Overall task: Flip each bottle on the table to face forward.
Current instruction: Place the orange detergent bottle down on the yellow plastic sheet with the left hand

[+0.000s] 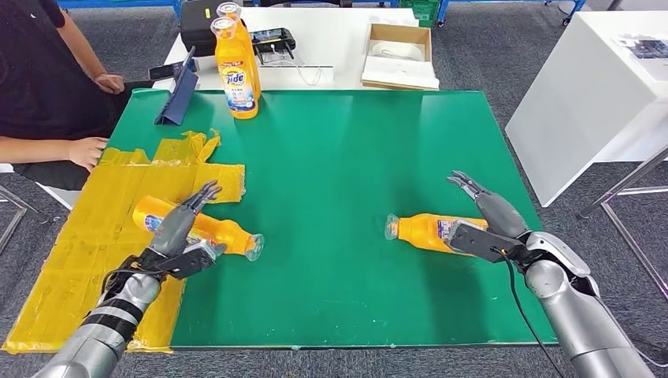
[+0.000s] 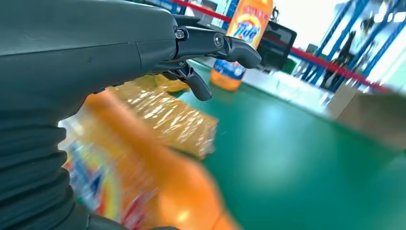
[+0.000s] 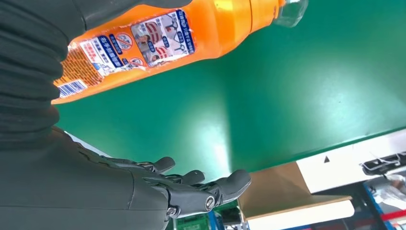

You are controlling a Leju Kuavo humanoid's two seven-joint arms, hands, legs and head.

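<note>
Bottles (image 1: pixel 197 227) flat (green mat (image 1: pixel 339 142) mid-clear)

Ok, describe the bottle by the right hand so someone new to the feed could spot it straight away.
Start from the green mat covering the table and go to its right half, well back from the front edge. An orange bottle lies there on its side, clear cap pointing toward the mat's middle, with the right hand at its base. Unlike the other lying bottle, it rests on bare green, away from the yellow tape patch.
</note>
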